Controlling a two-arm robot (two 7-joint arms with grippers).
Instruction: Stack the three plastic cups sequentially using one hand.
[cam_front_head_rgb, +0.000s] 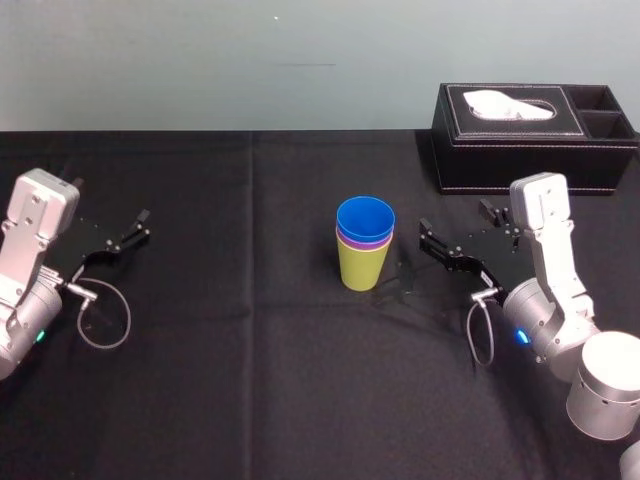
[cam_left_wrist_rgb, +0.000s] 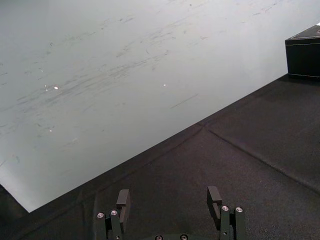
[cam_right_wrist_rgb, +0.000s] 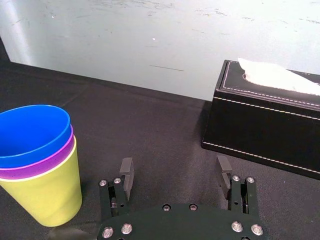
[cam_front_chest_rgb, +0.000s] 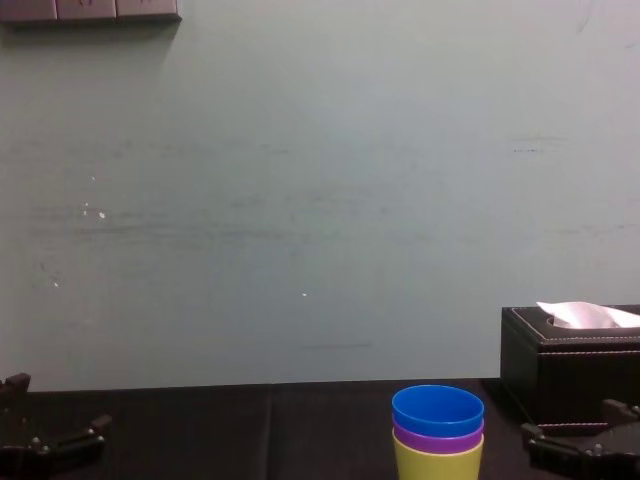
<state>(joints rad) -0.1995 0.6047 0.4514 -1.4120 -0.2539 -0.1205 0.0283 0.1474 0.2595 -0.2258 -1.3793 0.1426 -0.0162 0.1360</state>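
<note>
Head view has blue cup (cam_front_head_rgb: 365, 216) nested in purple cup (cam_front_head_rgb: 350, 240) nested in yellow-green cup (cam_front_head_rgb: 361, 268) mid table (cam_front_head_rgb: 250, 380), right end effector (cam_front_head_rgb: 423, 240) empty, spread open just beside them, left end effector (cam_front_head_rgb: 141, 226) parked at the left, also spread; stacking looks done, so back straight away without clipping them.

The left arm (cam_front_head_rgb: 35, 225) and right arm (cam_front_head_rgb: 548, 235) are made of pale silver-white links, each with a boxy wrist housing and rounded grey joints; a small blue-green light (cam_front_head_rgb: 521, 336) glows on each lower joint; a thin grey cable (cam_front_head_rgb: 482, 335) loops from each wrist; the left gripper (cam_left_wrist_rgb: 168, 192) and right gripper (cam_right_wrist_rgb: 175, 161) are matt black, with two flat notched fingers (cam_right_wrist_rgb: 127, 172) and silver screw heads (cam_right_wrist_rgb: 126, 229).
</note>
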